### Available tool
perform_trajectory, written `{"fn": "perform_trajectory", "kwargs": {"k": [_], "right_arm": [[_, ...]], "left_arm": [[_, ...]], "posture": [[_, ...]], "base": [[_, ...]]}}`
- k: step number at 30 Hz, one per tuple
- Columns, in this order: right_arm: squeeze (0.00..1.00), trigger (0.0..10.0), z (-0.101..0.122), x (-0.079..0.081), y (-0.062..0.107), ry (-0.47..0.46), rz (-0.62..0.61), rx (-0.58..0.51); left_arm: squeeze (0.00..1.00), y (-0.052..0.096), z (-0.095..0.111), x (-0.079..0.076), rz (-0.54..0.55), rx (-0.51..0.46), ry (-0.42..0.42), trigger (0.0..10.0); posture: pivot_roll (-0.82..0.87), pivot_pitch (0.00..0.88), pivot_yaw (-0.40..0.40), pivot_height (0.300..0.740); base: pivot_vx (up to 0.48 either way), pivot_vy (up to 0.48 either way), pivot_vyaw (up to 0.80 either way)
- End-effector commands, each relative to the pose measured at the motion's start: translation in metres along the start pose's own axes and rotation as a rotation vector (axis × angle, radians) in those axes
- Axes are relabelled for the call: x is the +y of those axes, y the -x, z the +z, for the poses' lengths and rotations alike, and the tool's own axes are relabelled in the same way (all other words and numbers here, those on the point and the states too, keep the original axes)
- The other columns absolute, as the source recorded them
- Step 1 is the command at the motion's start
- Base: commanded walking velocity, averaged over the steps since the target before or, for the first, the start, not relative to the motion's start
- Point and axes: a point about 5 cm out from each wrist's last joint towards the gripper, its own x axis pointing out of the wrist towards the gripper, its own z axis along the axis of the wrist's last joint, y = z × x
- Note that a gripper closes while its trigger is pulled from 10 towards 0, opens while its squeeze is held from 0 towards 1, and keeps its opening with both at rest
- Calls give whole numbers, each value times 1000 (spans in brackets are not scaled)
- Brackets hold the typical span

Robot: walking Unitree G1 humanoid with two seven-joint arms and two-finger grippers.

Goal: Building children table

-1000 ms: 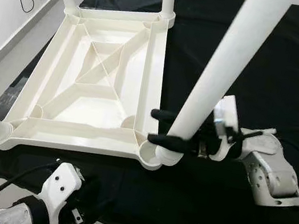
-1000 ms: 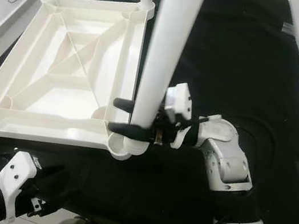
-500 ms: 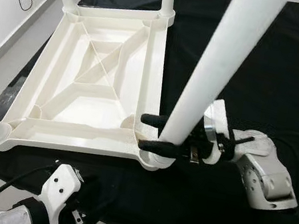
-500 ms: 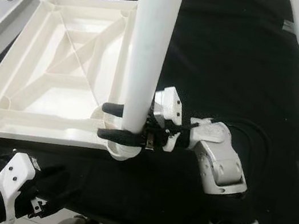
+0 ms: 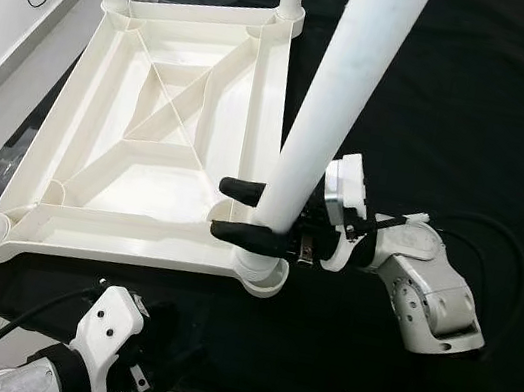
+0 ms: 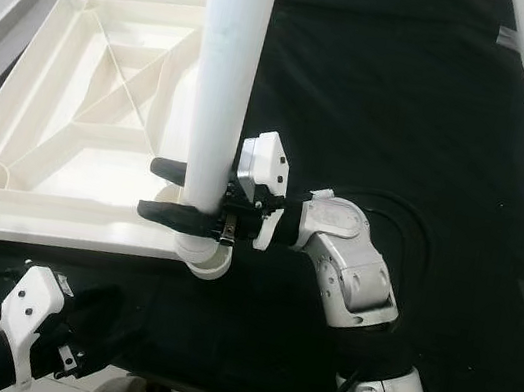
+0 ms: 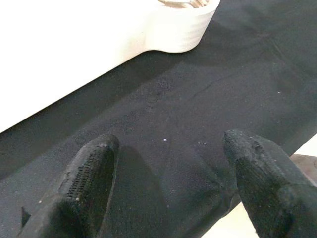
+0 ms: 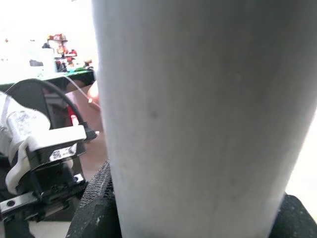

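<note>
The right claw (image 5: 249, 214) squeezes the white leg (image 5: 333, 107) standing in the near corner of the upside-down table (image 5: 151, 136). The left claw (image 7: 166, 168) hangs apart over the black cloth (image 5: 460, 109).

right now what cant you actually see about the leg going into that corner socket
- Whether the leg is fully seated in the corner socket: head views, the right tool and the leg's own base cover the joint.
- The leg's top end: cut off by the upper edge of both head views.
- Leg surface in the right wrist view: too close, blurred.
- Left tool: open above the black cloth, holding nothing.
</note>
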Motion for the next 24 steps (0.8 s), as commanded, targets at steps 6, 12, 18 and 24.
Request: {"fn": "perform_trajectory", "kwargs": {"k": [6,12,18,24], "right_arm": [[0,10000,-18,9,6,-34,79,96],[0,10000,-26,6,14,-64,93,135],[0,10000,-32,-2,22,-83,126,197],[0,10000,-27,7,24,-28,373,358]], "left_arm": [[0,1,-5,-1,7,21,3,10000],[0,2,-5,-2,4,21,2,10000],[0,3,-5,-3,2,22,2,10000],[0,5,-4,-5,1,21,8,10000]], "posture": [[114,297,54,740],[116,303,54,740],[123,311,55,740],[123,327,53,740]], "base": [[0,0,0],[0,0,0],[0,0,0],[0,0,0]]}}
